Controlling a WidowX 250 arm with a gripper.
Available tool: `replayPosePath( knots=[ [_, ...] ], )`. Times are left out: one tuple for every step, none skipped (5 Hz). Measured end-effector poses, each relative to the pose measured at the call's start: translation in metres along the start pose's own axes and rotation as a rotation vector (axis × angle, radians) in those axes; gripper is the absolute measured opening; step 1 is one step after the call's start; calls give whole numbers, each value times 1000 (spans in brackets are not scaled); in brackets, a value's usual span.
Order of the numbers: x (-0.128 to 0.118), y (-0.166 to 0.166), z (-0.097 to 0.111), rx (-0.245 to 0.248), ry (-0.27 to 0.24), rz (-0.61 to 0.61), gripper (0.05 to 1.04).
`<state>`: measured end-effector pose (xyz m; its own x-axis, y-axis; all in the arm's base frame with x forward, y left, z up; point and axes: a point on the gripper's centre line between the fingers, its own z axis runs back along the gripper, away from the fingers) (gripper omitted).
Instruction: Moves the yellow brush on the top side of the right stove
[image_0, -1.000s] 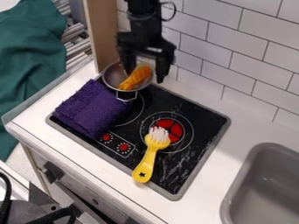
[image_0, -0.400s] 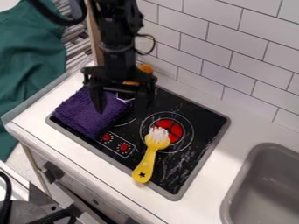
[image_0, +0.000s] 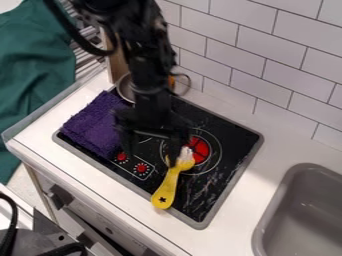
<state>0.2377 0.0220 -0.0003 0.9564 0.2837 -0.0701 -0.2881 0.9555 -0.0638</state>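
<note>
- White wall tiles (image_0: 267, 81) stand behind black glass stove (image_0: 232, 142); yellow brush with white bristles (image_0: 165, 190) lies on its right side.
- Black two-finger tool (image_0: 150, 159) is spread wide; if it lowers off-centre, one finger may push the brush away.

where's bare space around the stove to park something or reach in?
Free: counter between stove and sink; stove glass right of the yellow brush. Crowded: stove's left side, with purple towel and pot, and around the brush head, where the jaws hang.
</note>
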Motion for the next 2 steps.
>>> replayPosePath(
  knots=[
    [6,-18,-4,16,8,-36,1004],
    [3,-23,-11,16,28,-27,1004]
  ],
)
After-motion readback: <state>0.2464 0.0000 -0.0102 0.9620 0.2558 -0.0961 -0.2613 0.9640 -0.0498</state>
